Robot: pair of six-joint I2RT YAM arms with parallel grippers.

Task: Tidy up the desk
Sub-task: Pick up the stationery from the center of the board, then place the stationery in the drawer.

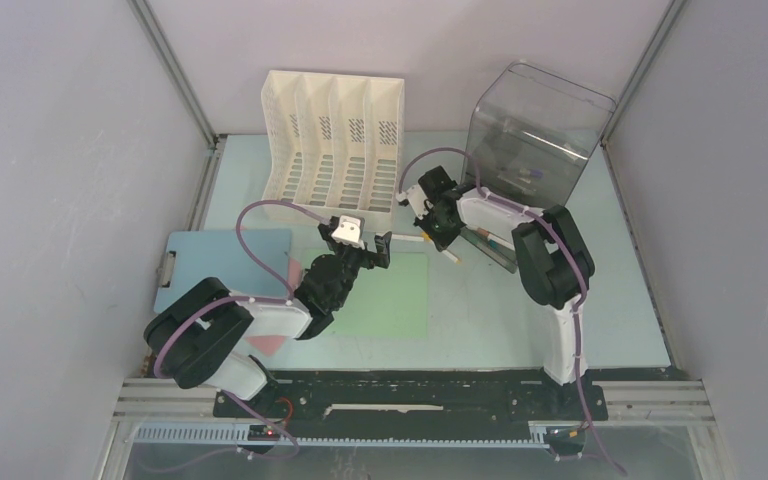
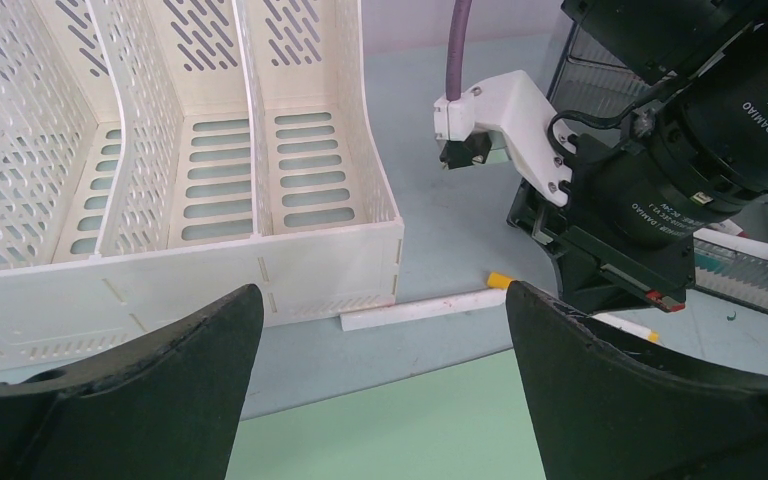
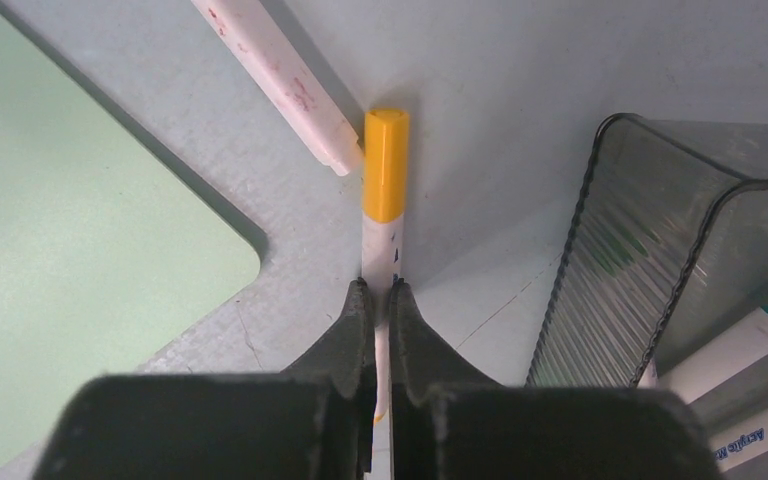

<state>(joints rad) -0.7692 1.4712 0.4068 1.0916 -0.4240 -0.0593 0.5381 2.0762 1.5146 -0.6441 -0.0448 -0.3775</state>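
Observation:
The desk (image 1: pixel 600 290) is a pale mint tabletop. My right gripper (image 3: pixel 381 290) is shut on a white marker with a yellow cap (image 3: pixel 386 165), which lies on the desk pointing away from the fingers. A second white marker (image 3: pixel 275 80) lies just left of the cap. From above, the right gripper (image 1: pixel 438 225) sits low in front of the clear bin. My left gripper (image 2: pixel 385 300) stands wide open with nothing between its fingers, over the far edge of a green sheet (image 2: pixel 410 420). The white marker (image 2: pixel 420 308) and the yellow cap (image 2: pixel 500 281) lie just beyond it.
A white slotted file rack (image 1: pixel 335 140) stands at the back. A smoky clear bin (image 1: pixel 535 125) stands back right. A ribbed clear tray (image 3: pixel 640 270) holding markers (image 3: pixel 730 360) lies right of my right gripper. A blue clipboard (image 1: pixel 222 262) and a pink piece (image 1: pixel 270 343) lie on the left.

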